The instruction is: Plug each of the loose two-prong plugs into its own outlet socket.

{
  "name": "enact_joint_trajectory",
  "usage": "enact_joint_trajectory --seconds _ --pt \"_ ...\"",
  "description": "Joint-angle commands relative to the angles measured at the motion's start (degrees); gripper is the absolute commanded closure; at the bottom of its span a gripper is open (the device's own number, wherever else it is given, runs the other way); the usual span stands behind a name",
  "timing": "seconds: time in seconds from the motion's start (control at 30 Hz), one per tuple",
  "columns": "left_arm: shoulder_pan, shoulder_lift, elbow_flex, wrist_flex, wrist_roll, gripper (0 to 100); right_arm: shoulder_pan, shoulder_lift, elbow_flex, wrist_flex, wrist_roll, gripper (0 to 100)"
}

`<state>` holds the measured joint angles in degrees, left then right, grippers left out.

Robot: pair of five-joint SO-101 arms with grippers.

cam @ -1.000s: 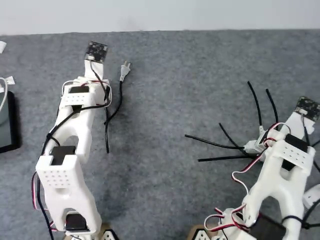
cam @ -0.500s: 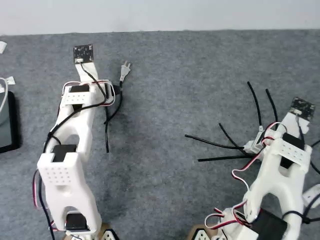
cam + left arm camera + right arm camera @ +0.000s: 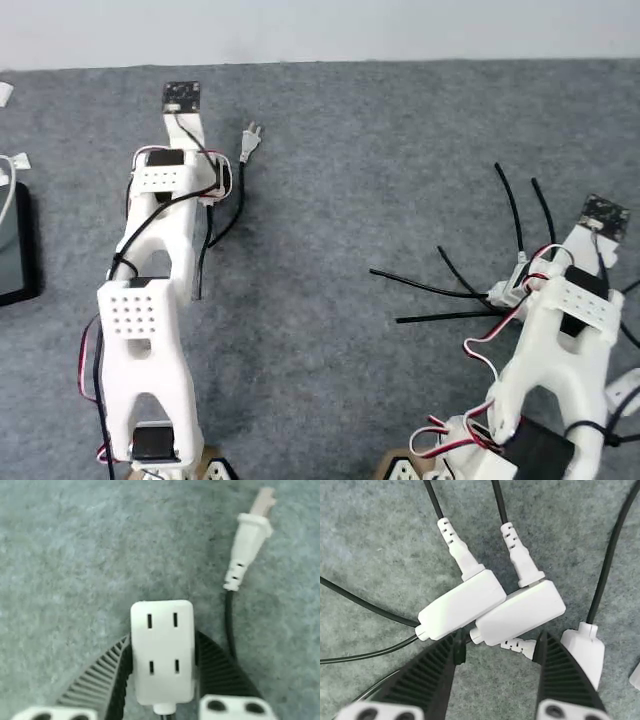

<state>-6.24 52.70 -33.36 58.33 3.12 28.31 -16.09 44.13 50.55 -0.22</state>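
The left pincer (image 3: 162, 666) clamps a white outlet block (image 3: 162, 630) by its sides, slotted face showing. A loose two-prong plug (image 3: 248, 540) lies on the grey table (image 3: 75, 555) just ahead of the pincer and to one side, apart from the block. The right pincer (image 3: 501, 641) stands open, its fingers pointing toward two outlet blocks (image 3: 462, 605), each of which seems to have a plug seated in it.

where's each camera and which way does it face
High view: fixed overhead, facing down on grey table; both white arms.
Left wrist view: left arm, past jaws holding a white outlet block toward a white two-prong plug.
Right wrist view: right arm, over open jaws at two white adapter blocks.
High and left wrist share that plug.
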Motion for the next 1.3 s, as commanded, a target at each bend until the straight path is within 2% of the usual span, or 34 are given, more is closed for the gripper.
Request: enact_joint_trajectory --seconds 0.0,0.17,0.3,0.4,0.6,0.8,0.97,1.1,1.27 --pt "1.1 2.5 -8.1 4.9 -3.1 91 -0.7 0.1 -1.7 -0.9 0.6 78.6" --pt "1.7 6.2 -15.5 11.3 -5.3 92 -0.7 0.1 -1.7 -0.9 0.6 78.6" --pt "1.1 6.4 -20.0 17.4 -5.3 99 -0.7 0.1 -1.7 -0.9 0.6 78.6" --pt "-0.2 6.4 -22.9 22.9 -5.2 99 -0.7 0.1 -1.7 -0.9 0.6 78.6" --pt "-1.7 6.9 -25.4 33.2 0.7 99 -3.7 0.2 -1.5 -0.9 0.6 78.6" --pt "-3.9 6.4 -25.6 33.9 0.6 99 -5.5 -0.4 -1.5 -0.4 -1.7 78.6" --pt "-5.1 6.3 -26.1 33.2 0.4 99 -13.0 -0.5 -3.6 4.4 -8.9 78.6" --pt "-5.5 6.3 -27.3 33.2 -1.3 99 -21.4 -0.3 -4.4 7.0 -9.3 78.6" --pt "-5.4 6.3 -28.1 31.9 -1.5 99 -25.5 0.2 -3.3 5.1 -9.3 78.6"
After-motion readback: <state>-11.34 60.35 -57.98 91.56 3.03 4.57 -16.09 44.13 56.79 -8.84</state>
